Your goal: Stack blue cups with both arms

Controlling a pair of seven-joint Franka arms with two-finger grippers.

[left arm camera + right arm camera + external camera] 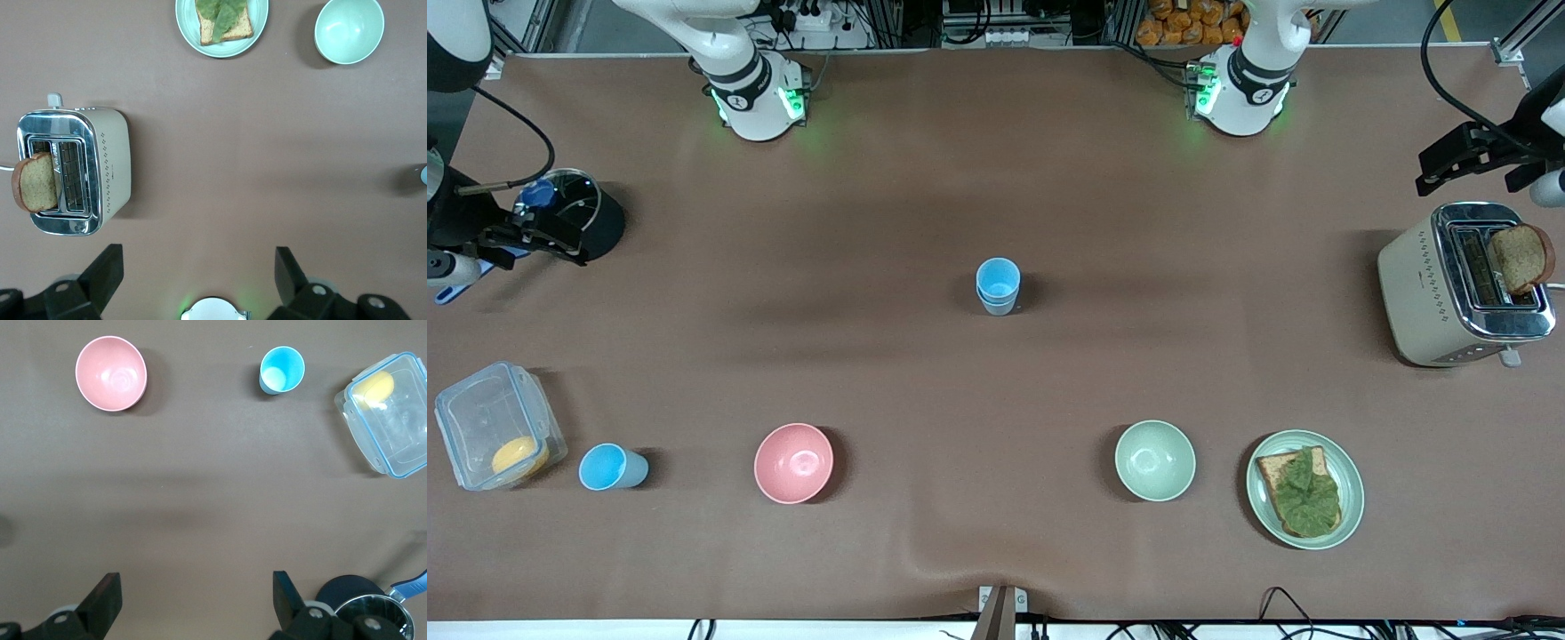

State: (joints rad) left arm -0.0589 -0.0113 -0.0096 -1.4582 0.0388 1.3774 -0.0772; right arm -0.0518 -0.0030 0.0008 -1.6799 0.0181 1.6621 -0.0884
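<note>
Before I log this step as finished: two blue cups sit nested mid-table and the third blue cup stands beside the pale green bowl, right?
Not quite. The nested cups are mid-table, but the third blue cup stands between the clear container and the pink bowl, as the front view shows. The pale green bowl has no cup beside it.

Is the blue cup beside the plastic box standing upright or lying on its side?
Upright. The lone blue cup stands on its base with the open mouth facing up, and its bright blue inside shows in the right wrist view.

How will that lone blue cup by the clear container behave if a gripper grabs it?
The lone blue cup looks like thin plastic, so probably light and slightly squeezable. Its smooth tapered wall may slip upward through closing fingers. Standing upright and narrow beside the clear container, it could tip if nudged.
</note>
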